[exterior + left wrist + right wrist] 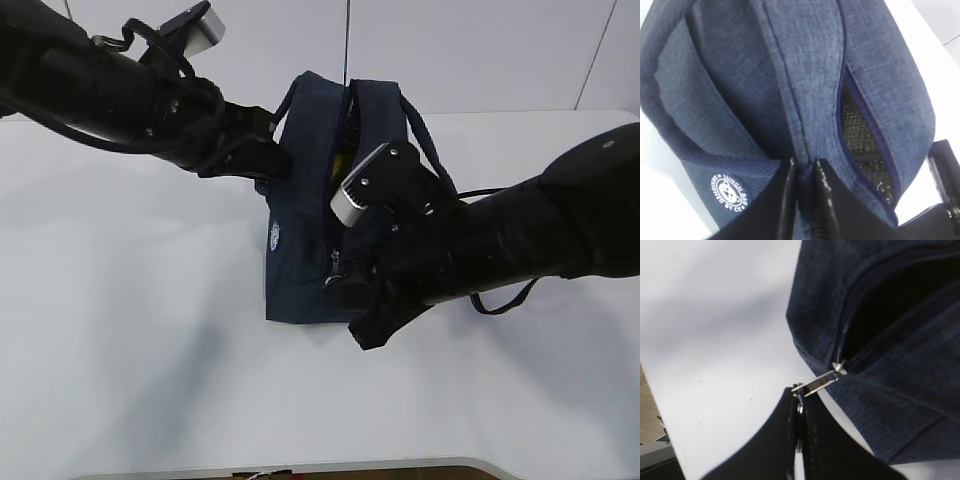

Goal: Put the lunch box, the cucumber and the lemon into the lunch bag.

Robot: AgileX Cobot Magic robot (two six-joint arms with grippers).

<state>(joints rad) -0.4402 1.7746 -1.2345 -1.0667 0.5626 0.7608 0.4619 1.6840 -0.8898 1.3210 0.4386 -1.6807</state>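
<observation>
Right gripper (799, 412) up close, fingers pressed together on the metal zipper pull (817, 382) at the bag's (300, 250) near corner. That navy bag stands mid-table (120, 330), zipper parted along the top, dark inside with a glimpse of yellow (341, 160) through the opening; what it is I cannot tell. White round logo (730, 192) on the side panel. Left gripper (805, 195) is clamped on a fabric fold of the bag beside the logo, mesh lining (860, 140) showing through the gap.
</observation>
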